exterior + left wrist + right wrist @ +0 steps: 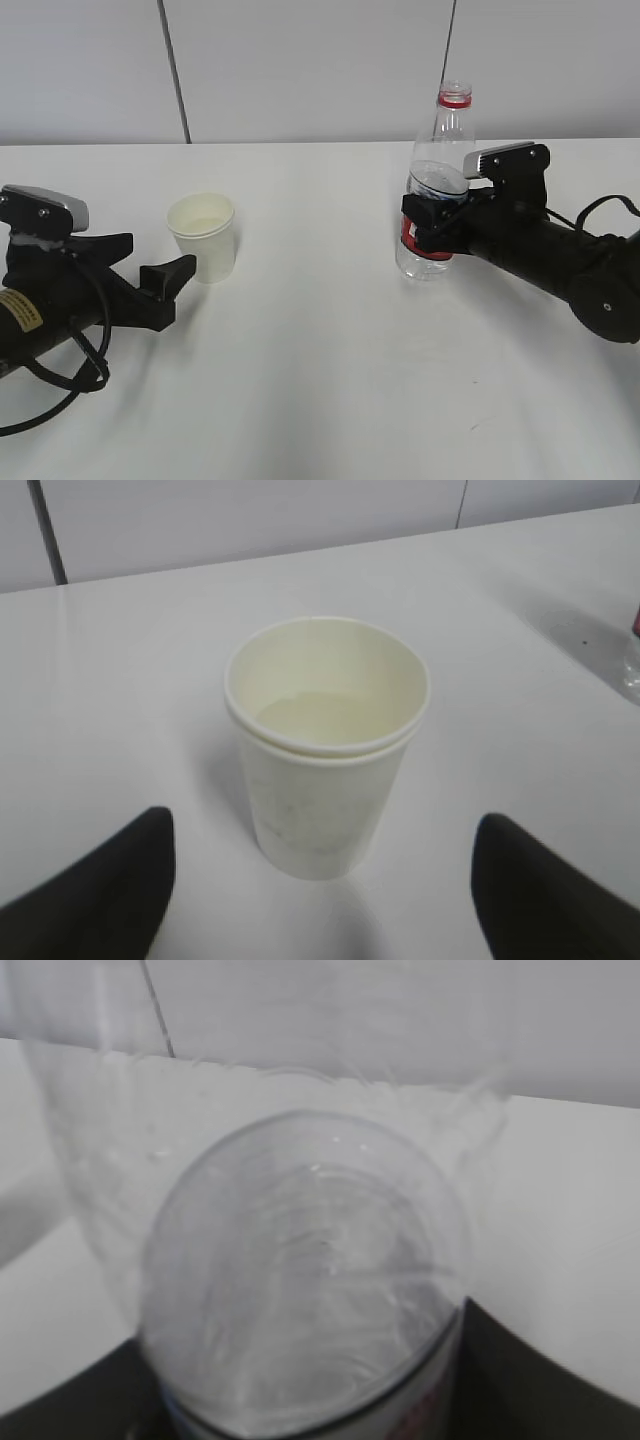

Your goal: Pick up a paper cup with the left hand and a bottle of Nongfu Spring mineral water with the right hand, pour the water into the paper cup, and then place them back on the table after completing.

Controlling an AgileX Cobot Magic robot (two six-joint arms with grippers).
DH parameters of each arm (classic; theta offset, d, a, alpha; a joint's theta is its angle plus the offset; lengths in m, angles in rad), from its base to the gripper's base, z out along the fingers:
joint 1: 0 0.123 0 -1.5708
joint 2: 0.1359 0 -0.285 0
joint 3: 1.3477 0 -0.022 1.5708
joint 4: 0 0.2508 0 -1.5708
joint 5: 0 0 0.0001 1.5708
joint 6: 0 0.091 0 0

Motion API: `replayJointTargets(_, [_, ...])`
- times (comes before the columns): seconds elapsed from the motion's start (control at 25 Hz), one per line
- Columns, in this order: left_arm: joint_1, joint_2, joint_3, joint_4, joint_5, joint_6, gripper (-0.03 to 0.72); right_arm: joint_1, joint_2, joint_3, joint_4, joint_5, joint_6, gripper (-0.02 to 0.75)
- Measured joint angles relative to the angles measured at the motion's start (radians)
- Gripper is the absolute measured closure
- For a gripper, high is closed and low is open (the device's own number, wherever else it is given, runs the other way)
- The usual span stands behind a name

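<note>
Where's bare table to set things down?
Widest free patch: the table between paper cup and bottle, running to the front edge. Also free behind the cup. Crowded: left claw beside the cup, right claw clamped on the bottle.

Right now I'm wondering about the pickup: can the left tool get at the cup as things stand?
Probably yes. The cup stands upright on the table, just ahead of the open left tool, and nothing lies between them.

Matt paper cup [325,750]; clear glossy plastic bottle [437,190] held in my matt black right hand [432,222]; smooth white table [320,380] was faintly sheened
</note>
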Motion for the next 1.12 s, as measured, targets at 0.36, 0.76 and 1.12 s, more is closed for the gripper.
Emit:
replayJointTargets(0.36, [0.0,-0.004,0.0,0.0,0.0,0.001,0.134,0.0,0.0,0.0,-0.023,-0.016,-0.017,0.122])
replayJointTargets(0.76, [0.0,-0.004,0.0,0.0,0.0,0.001,0.134,0.0,-0.041,0.074,-0.014,-0.045,-0.019,0.11])
replayJointTargets(1.12, [0.0,-0.004,0.001,0.0,-0.001,0.001,0.134,0.0,-0.054,0.2,0.024,-0.139,-0.019,0.111])
